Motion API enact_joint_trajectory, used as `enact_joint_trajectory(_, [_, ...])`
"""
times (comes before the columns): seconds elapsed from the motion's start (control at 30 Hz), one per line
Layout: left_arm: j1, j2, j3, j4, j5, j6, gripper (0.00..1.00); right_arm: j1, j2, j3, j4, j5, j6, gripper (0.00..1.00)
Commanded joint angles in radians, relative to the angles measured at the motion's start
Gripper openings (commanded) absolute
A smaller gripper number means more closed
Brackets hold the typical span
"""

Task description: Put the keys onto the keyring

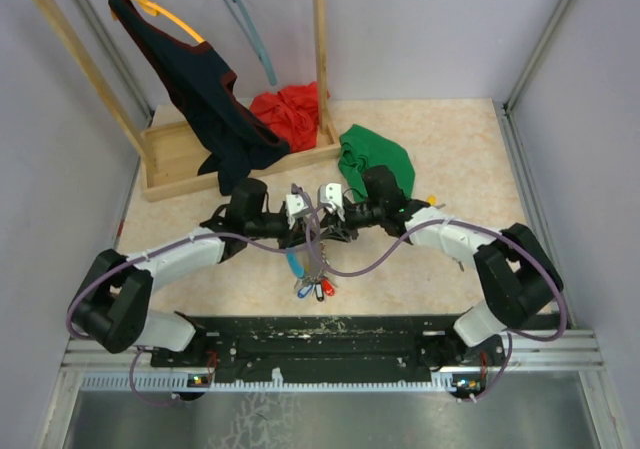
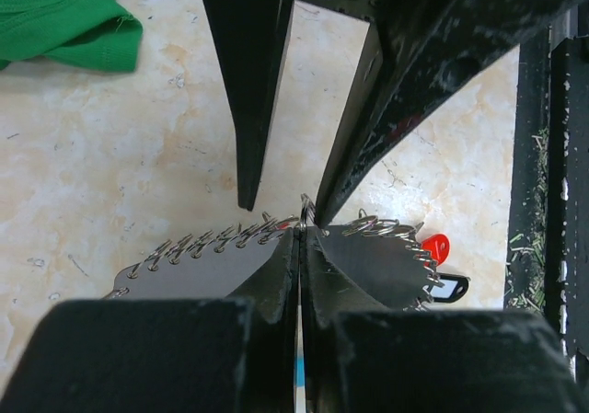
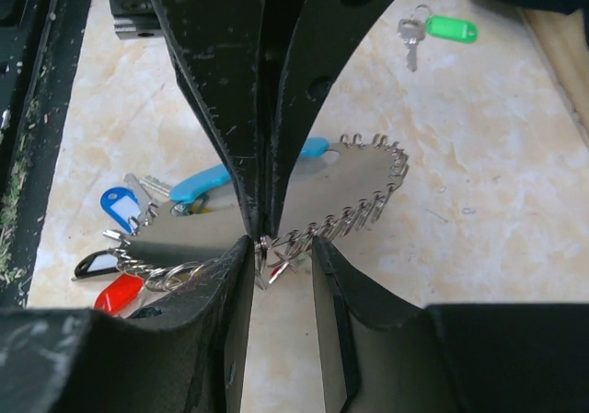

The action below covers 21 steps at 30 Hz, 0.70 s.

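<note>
the two arms met over the middle of the desk (image 1: 455,134), wrists nearly nose to nose. the left pincer (image 2: 301,238) was clenched on the keyring (image 2: 216,241), its two fingers pressed flat together on the wire with no gap showing. the right pincer (image 3: 281,252) was released. its fingers stood apart on either side of the same stretch of wire, and one finger lay right against the ring while the other was clear of it.

the keyring hung between them, gripped at its top. from the right wrist its blue segment (image 3: 207,181) curved off behind the left pincer's fingers, and the tags (image 3: 118,247), blue, black and red, were bunched low on the side toward the arm bases. from above, that bunch sat just ahead of the black rail at the near edge. i couldn't tell whether the tags rested on the desk or dangled just off it.

one loose key (image 3: 440,30) with a green tag lay flat on the desk, well apart from the ring, near the foot of the wooden rack (image 1: 240,159).

further back, a green cloth (image 1: 375,159) lay crumpled just behind the right arm's wrist. a red cloth (image 1: 290,109) sat on the rack's base, and a dark top (image 1: 200,89) drooped from an orange hanger down onto that base.
</note>
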Motion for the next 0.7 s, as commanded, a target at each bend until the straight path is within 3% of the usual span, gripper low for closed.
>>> enact_joint_trajectory(0.0, [-0.013,-0.016,0.045,-0.032,-0.008,0.031,0.01,0.015,0.034,0.051,-0.005,-0.054,-0.032,0.31])
enact_joint_trajectory(0.2, [-0.017,-0.020,0.048,-0.038,-0.006,0.037,0.01,0.017,0.057,0.068,-0.028,-0.072,-0.045,0.26])
enact_joint_trajectory(0.4, [-0.018,-0.030,0.043,-0.032,0.009,0.035,0.01,0.018,0.067,0.068,-0.026,-0.078,-0.043,0.03])
enact_joint_trajectory(0.47, [-0.018,-0.036,0.038,-0.030,0.012,0.027,0.02,0.017,0.064,0.066,-0.016,-0.082,-0.033,0.00])
enact_joint_trajectory(0.57, [-0.013,-0.044,0.015,0.004,0.011,-0.002,0.21,0.013,0.048,0.025,0.079,-0.086,0.024,0.00])
enact_joint_trajectory(0.67, [0.014,-0.075,-0.057,0.116,0.026,-0.073,0.29,0.011,0.032,-0.024,0.209,-0.102,0.104,0.00])
